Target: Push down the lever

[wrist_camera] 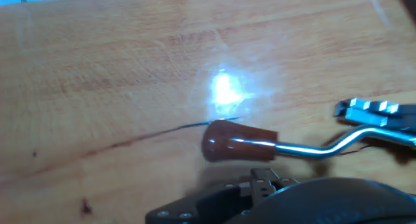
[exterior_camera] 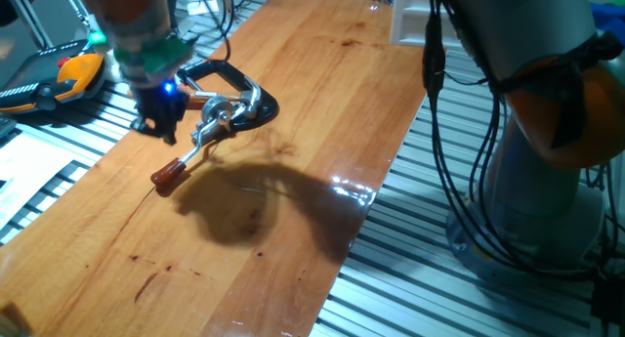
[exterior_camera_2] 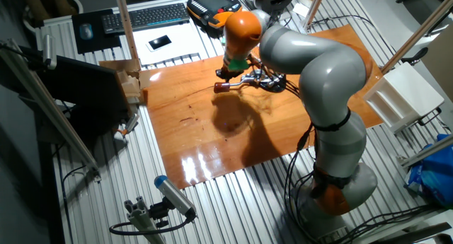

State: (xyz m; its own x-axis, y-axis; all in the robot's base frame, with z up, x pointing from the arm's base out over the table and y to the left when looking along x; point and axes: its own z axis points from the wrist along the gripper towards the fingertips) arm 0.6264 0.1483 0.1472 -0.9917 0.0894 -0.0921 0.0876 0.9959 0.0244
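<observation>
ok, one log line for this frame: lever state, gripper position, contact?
task: push lever down | lever: low over the table, knob near the wood | gripper: beside rod, above knob | contact: cannot tell | jaws: cannot tell

Clamp (exterior_camera: 234,83) crowds lever (exterior_camera: 190,159); elsewhere seemingly open.

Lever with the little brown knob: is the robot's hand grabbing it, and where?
No. The gripper holds nothing; it hangs beside the lever, not around it. Whether its fingers are open or shut, I cannot tell.

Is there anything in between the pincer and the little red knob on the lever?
Nothing. In one fixed view, only bare wooden table shows between the pincer and the knob of the lever.
</observation>
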